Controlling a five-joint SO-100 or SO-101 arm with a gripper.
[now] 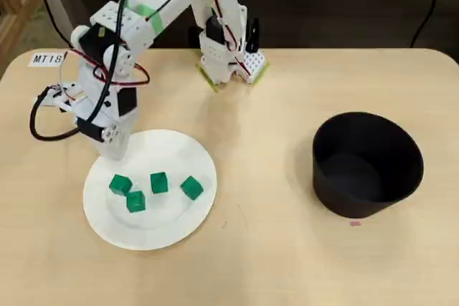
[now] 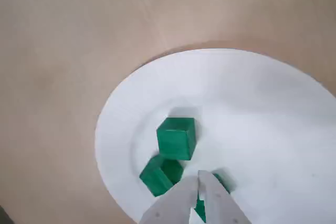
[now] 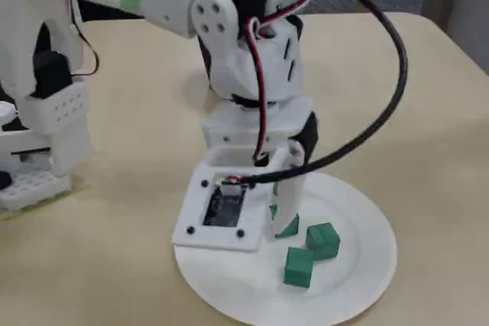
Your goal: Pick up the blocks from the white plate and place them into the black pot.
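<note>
Overhead view: 4 green blocks [image 1: 158,183] sat on white plate [image 1: 190,216], left half of bench [image 1: 258,177]. Black pot [image 1: 367,165] stood well apart to right, no block visible inside. Hand [image 2: 201,179] hung over plate w/ fingers pressed together, nothing between them, tips above blocks in wrist view.
</note>
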